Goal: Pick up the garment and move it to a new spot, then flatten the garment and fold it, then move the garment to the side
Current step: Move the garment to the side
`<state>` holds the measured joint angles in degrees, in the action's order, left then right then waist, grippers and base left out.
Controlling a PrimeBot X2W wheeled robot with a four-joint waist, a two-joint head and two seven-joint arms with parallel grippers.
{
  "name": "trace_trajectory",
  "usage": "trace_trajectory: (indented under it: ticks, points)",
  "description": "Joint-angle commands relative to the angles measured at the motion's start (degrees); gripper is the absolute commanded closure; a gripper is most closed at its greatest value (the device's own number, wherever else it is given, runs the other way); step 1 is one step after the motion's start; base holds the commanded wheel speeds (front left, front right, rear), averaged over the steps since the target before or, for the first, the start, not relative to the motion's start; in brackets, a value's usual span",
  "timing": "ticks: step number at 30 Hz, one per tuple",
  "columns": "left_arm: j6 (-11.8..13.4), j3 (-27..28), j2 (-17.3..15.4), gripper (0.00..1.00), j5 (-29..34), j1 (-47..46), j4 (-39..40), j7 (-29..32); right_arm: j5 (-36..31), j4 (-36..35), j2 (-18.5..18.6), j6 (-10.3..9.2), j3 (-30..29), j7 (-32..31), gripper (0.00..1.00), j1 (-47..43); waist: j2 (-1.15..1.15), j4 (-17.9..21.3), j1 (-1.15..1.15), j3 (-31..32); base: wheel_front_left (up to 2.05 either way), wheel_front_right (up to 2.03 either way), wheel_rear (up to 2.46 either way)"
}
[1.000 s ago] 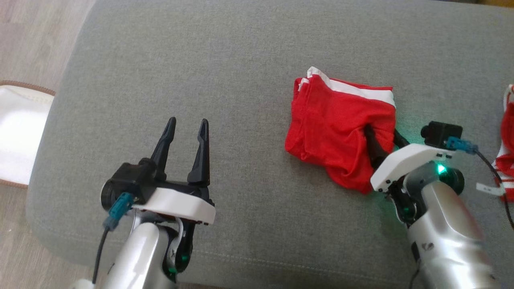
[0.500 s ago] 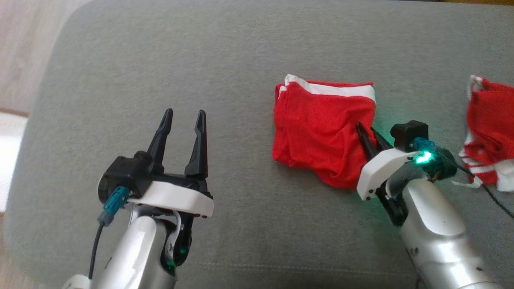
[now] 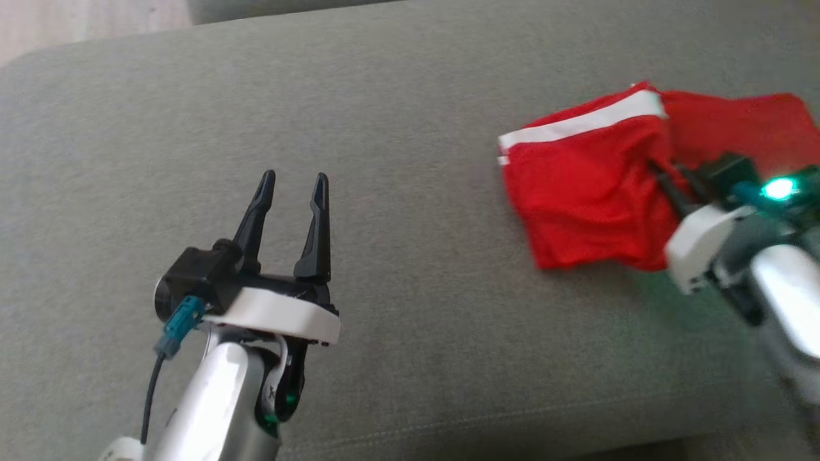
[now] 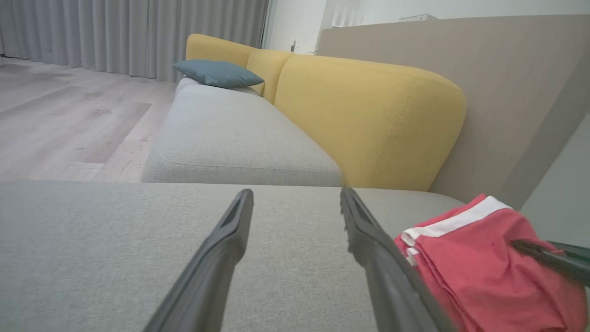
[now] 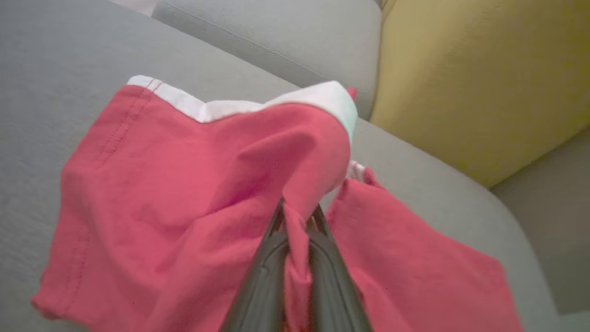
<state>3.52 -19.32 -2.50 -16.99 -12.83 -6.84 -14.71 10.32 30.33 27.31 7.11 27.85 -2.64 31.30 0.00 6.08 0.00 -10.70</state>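
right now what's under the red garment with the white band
The grey fabric sofa cushion lies under the red garment with a white band. The right gripper pinches a raised fold; anything beneath the lifted cloth is covered.

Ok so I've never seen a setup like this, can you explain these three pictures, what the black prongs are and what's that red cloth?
It is a two-armed robot working at a grey sofa cushion. One picture looks down from its head; the other two come from wrist cameras looking along the fingers. The prongs are its grippers. The left gripper is open and empty over bare cushion. The right gripper is shut on a fold of the red garment, which has a white band and is lifted off the cushion.
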Motion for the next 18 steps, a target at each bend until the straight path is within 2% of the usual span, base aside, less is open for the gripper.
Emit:
trace_trajectory:
  ticks: [1, 5, 10, 14, 18]
  points:
    - [-0.2, 2.25, -0.38, 0.0, 0.72, -2.9, 2.18, -0.29, 0.75, -2.37, 2.14, 0.37, 0.85, -0.25, 1.0, 1.85, 0.0, 1.27, 0.0, -1.24, 0.0, 0.0, 0.0]
    - [-0.68, 2.32, -0.38, 0.0, 1.33, -4.09, 2.14, -0.29, 3.18, -5.22, 10.96, 0.37, 1.91, -2.33, 1.0, 2.57, 0.0, 2.38, 0.0, -3.5, 0.0, 0.0, 0.0]
    - [-1.33, 2.66, -0.38, 0.0, 1.89, -5.95, 2.0, -0.29, 4.88, -5.82, 17.93, 0.37, -0.03, -4.28, 1.0, 2.89, 0.0, 2.91, 0.0, -6.35, 0.0, 0.0, 0.0]
    - [-1.73, 2.79, -0.38, 0.0, 2.01, -7.13, 1.86, -0.29, 4.8, -4.61, 19.78, 0.37, -3.24, -5.82, 1.0, 3.1, 0.0, 2.88, 0.0, -7.98, 0.0, 0.0, 0.0]
    - [-2.01, 2.7, -0.38, 0.0, 1.94, -7.92, 1.67, -0.29, 4.03, -2.75, 18.97, 0.37, -7.4, -6.75, 1.0, 3.04, 0.0, 2.45, 0.0, -9.3, 0.0, 0.0, 0.0]
